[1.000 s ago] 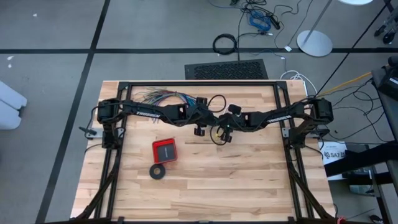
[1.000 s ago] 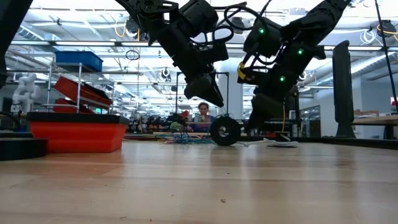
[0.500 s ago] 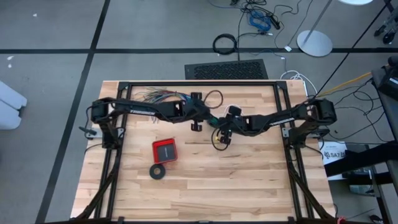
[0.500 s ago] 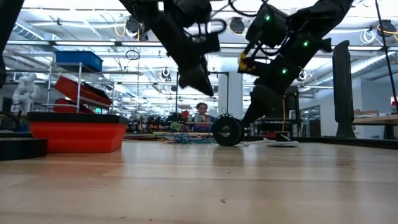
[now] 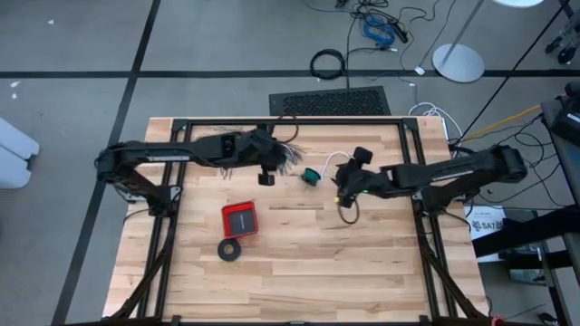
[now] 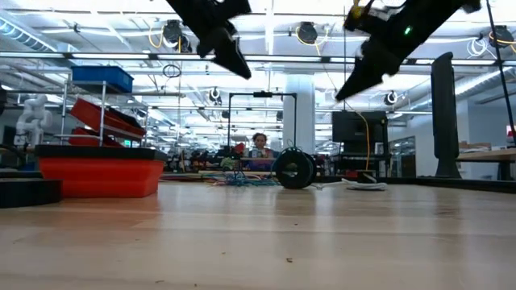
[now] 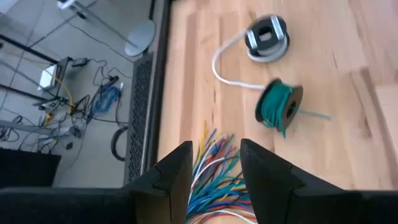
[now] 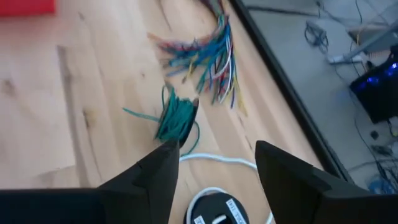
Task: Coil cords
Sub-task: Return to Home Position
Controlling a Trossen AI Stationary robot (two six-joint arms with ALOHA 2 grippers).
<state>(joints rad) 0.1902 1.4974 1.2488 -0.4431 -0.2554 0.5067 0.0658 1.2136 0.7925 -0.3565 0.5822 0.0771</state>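
You can see that the wire point(image 7: 278, 107) is teal-green. The cord point(image 7: 216, 67) is white, and its round piece point(image 7: 266, 37) is black and grey. The loose wires point(image 7: 214, 180) are blue, green, orange and white. The box point(image 5: 239, 219) is red. The ring point(image 5: 230, 249) is black. The bench point(image 5: 362, 263) is pale wood in long strips.

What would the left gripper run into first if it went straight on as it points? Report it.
Probably the bundle of many-coloured wires, which shows right ahead between the open fingers of the left gripper. The green wire coil lies farther on. Depth is unclear.
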